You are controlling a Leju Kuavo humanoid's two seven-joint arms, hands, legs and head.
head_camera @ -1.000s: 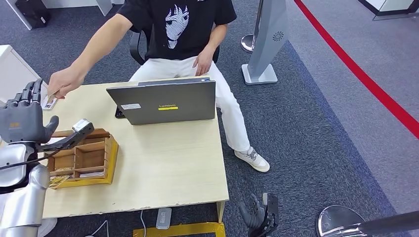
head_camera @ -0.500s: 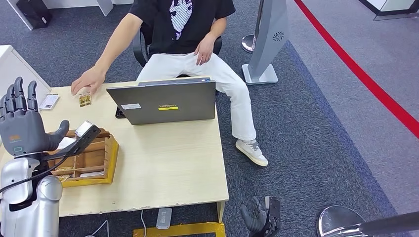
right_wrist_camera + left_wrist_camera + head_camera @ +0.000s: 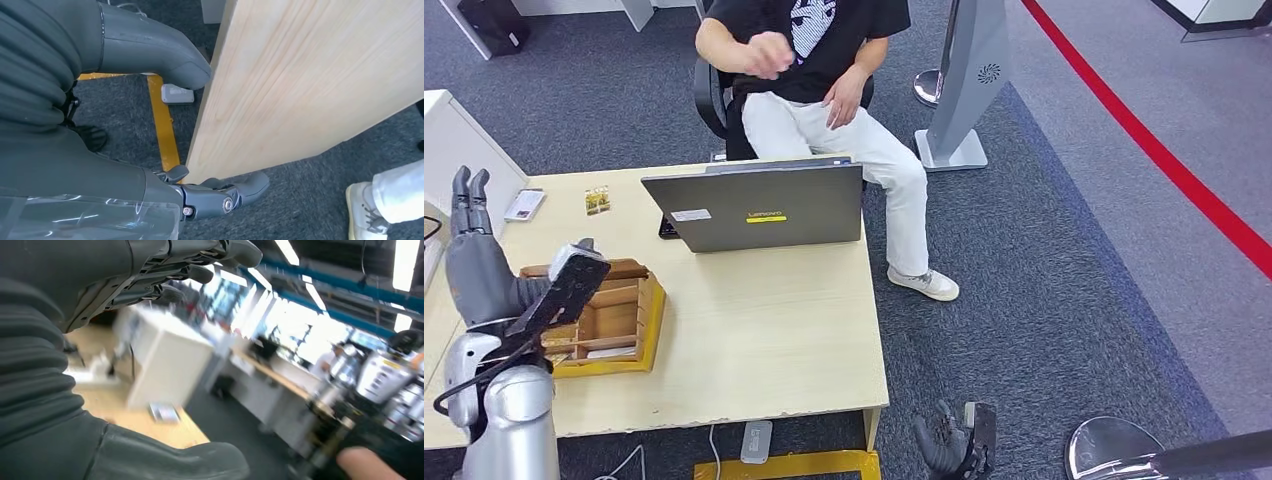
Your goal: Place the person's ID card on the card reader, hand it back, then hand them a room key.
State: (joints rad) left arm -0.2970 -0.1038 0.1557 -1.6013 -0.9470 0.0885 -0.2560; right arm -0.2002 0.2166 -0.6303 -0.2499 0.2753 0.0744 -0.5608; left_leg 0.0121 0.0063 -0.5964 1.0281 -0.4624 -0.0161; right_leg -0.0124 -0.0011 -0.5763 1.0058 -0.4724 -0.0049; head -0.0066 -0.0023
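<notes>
left hand [image 3: 476,262] first: i have it raised at the far left edge of the surface [image 3: 754,340], fingers [image 3: 466,190] straight and pointing up, spread a little, thumb out to the side, nothing in it. in the left wrist view the same fingers [image 3: 200,267] stand apart with only blurred room behind them. just beside the hand sits the wooden organiser box [image 3: 609,320] with its compartments, some cards or papers lying in the near ones; which is a room key i cannot tell. beyond the hand, near the far left corner of the surface, lies a small flat white device [image 3: 524,205], maybe the card reader, and just to its right a small yellowish card [image 3: 597,201], likely the id card, lying flat on the wood, apart from both the device and the laptop. next over, the grey laptop [image 3: 754,205] stands open with its lid back toward me. behind it a person [image 3: 824,90] in a black shirt and white trousers sits in a chair, one hand [image 3: 769,52] lifted at chest height, blurred, the other resting on a thigh. right hand [image 3: 944,440] hangs low off the near right corner of the surface, over the carpet; in the right wrist view its fingers [image 3: 225,192] are open and extended and hold nothing, close to the surface's edge [image 3: 210,125]
</notes>
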